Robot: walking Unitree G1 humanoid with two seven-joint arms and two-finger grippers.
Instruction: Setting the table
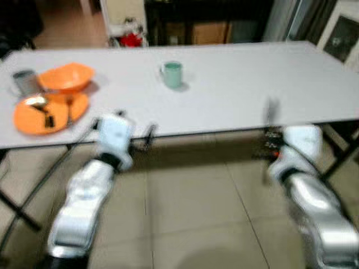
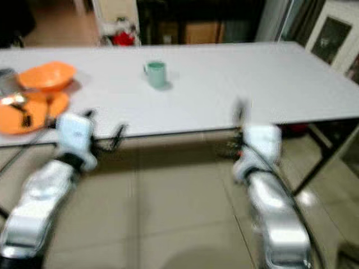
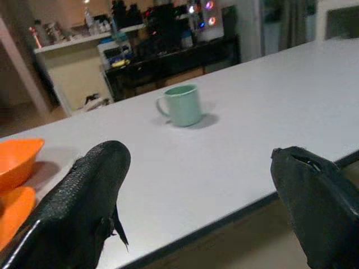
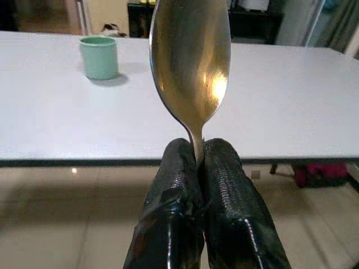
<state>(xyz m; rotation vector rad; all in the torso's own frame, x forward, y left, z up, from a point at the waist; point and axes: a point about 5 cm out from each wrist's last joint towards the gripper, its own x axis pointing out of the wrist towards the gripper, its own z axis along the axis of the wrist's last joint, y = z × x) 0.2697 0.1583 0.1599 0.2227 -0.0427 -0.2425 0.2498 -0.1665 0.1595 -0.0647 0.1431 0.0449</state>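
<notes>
A long white table (image 1: 252,84) stands in front of me. At its left end lie an orange bowl (image 1: 66,77) and an orange plate (image 1: 50,112) with cutlery on it, beside a metal cup (image 1: 25,82). A green mug (image 1: 172,74) sits near the far edge, left of the middle. My right gripper (image 4: 196,162) is shut on the handle of a metal spoon (image 4: 190,61), bowl end up, just short of the table's near edge. My left gripper (image 3: 199,162) hangs open and holds nothing at the near edge, facing the mug (image 3: 182,105).
Black folding table legs (image 1: 22,207) slant down to the tiled floor (image 1: 196,213) under the table. A dark cabinet (image 1: 202,22) and a red object (image 1: 130,38) stand beyond the far edge. A white cabinet with dark door panels stands at the back right.
</notes>
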